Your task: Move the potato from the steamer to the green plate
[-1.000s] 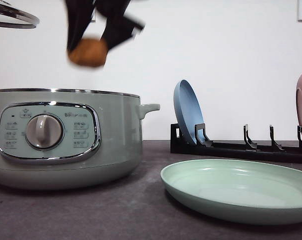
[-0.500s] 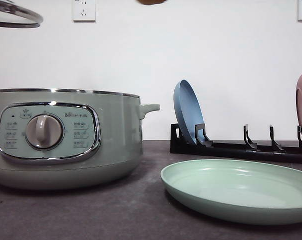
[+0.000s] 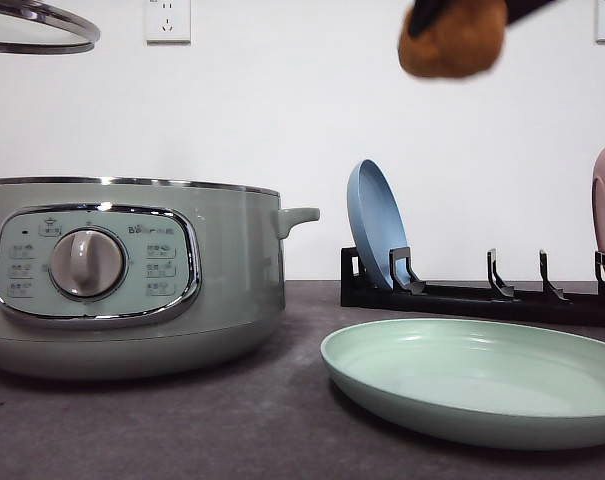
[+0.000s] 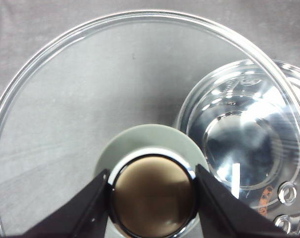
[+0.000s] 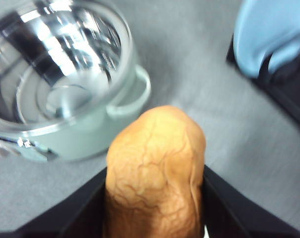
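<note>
The potato [image 3: 453, 38], above the steamer [image 3: 132, 275] a second ago and then lifted out of frame, is now seen high over the left part of the green plate [image 3: 477, 377], clamped in the right hand [image 5: 154, 198]. The lid [image 4: 90, 89] is kept raised by its knob in the left hand [image 4: 152, 196]. Only lowering and release are judged to remain

Open air above the green plate [image 3: 472, 385]; rack [image 3: 482, 295] apparently stands behind.

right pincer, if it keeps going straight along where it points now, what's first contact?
Likely bare tabletop between the steamer and the blue plate. The right pincer holds the potato, so that would land first. Depth is unclear.
</note>
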